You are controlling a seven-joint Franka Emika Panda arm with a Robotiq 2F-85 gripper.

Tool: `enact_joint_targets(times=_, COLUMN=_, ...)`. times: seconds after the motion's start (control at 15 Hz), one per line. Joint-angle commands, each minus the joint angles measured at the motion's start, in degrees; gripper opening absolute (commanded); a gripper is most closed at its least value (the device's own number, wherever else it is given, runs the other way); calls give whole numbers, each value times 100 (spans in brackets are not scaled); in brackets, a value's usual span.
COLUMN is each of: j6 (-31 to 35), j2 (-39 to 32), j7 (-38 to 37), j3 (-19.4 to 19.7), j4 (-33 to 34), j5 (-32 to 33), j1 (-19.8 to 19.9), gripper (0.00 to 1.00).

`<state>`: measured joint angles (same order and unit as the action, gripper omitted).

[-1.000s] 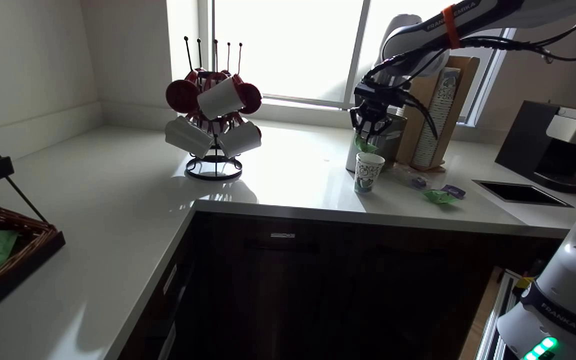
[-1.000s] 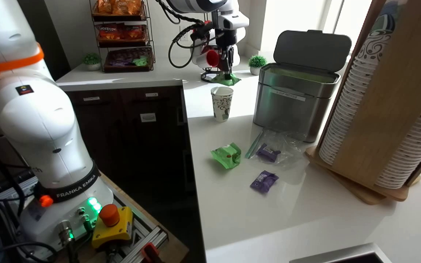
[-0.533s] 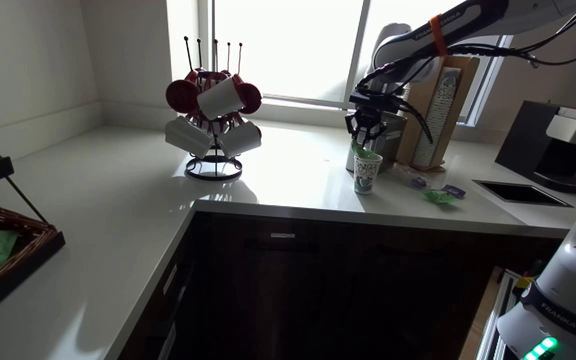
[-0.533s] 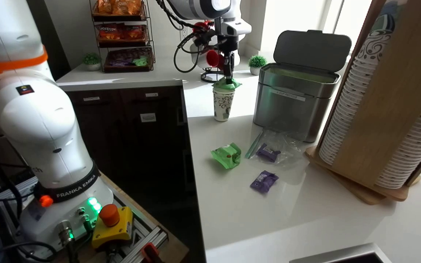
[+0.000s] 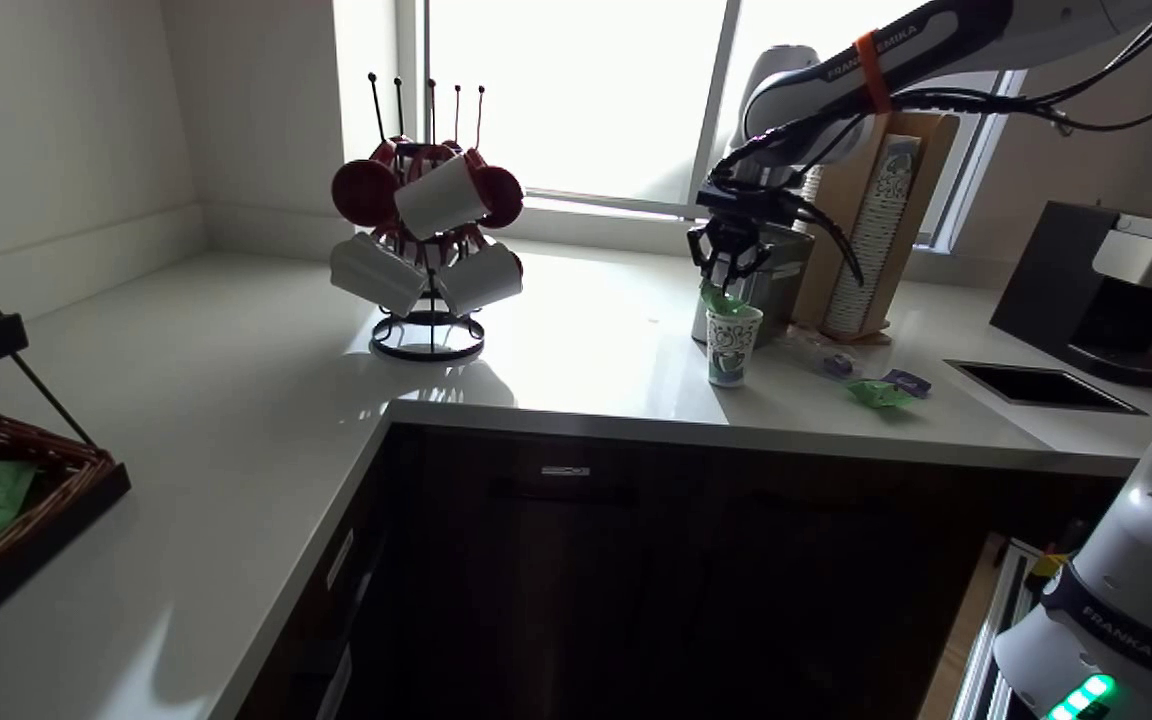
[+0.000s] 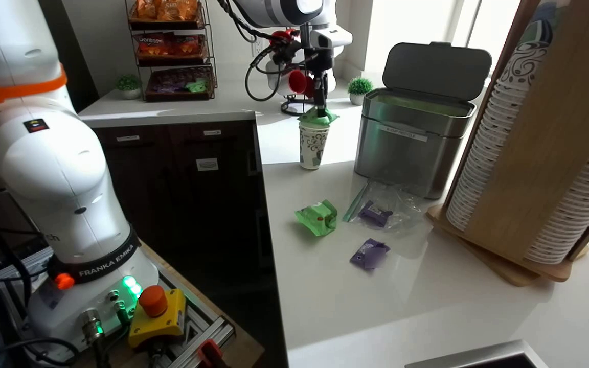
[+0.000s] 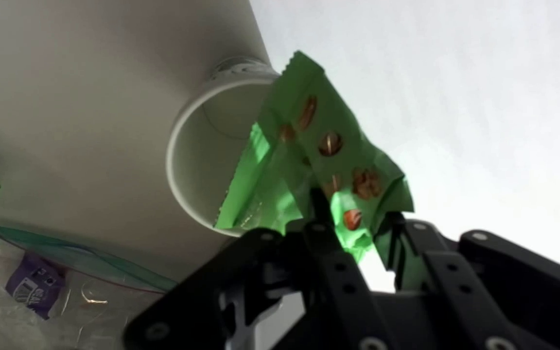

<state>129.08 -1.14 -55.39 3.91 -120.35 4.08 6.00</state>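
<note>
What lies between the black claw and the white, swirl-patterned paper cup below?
A crinkled green snack packet, pinched in the claw, lies between it and the cup; both exterior views show this.

The gripper (image 6: pixel 321 113) and its green packet (image 7: pixel 316 146) take up the space right over the paper cup (image 6: pixel 313 147). The big metal bin (image 6: pixel 402 153) stands near the cup, its lid (image 6: pixel 436 71) up, and blocks that side. A hand could pass through the wide gap between the cup and the mug stand (image 5: pixel 428 355), or over the low purple packets (image 6: pixel 363 253).
</note>
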Motion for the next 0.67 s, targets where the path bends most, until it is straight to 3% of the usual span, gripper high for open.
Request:
enact_joint_targets(times=0.0, j6=-91, j2=306, j7=-93, j3=64, j4=-216, j5=178, j1=-42, gripper=6)
enact_joint_targets(times=0.6, j6=-455, j2=679, j7=283, j3=34, j4=-366, j5=221, j1=-2, gripper=6)
